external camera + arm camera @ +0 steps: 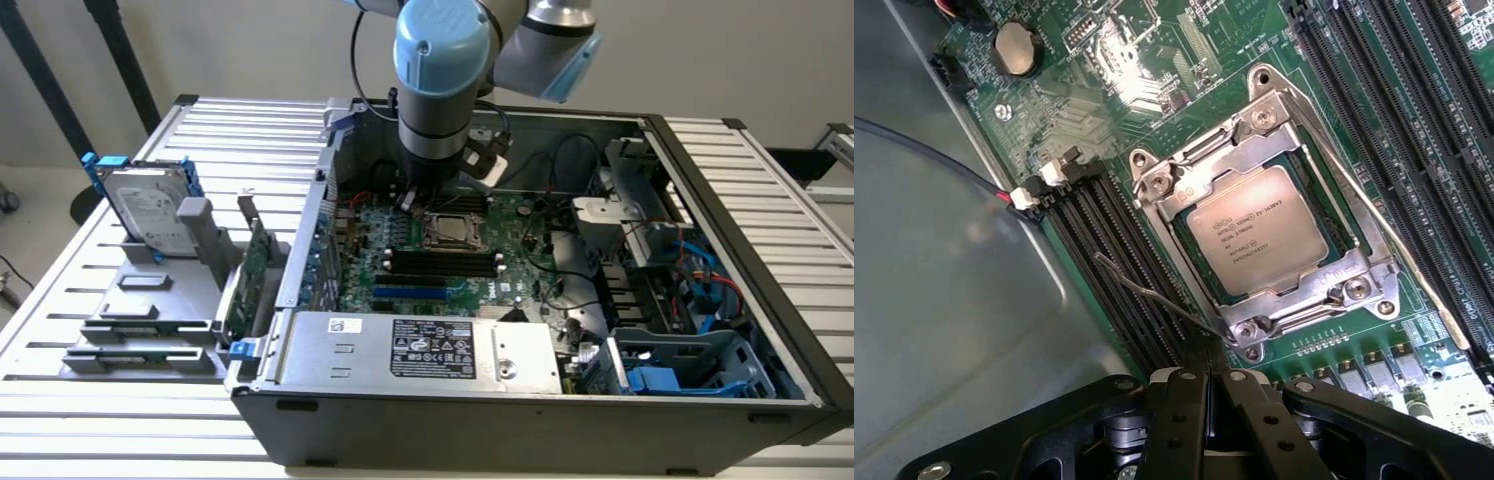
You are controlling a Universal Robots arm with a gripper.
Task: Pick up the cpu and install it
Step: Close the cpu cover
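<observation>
The cpu, a small square chip with a silvery-grey printed top, lies flat in its socket on the green motherboard. The metal retention frame is closed around its edges. In the exterior view the cpu sits in the middle of the open computer case. My gripper is shut, its black fingers pressed together with nothing visibly between them. It hangs just beside the socket's corner, close to the end of a thin wire lever. From outside, the gripper hovers low over the board next to the socket.
Black memory slots run beside the socket, and a coin battery lies farther off. The power supply fills the case's near side. On the exterior view's left, a hard drive with blue rails and green cards stand in a grey holder.
</observation>
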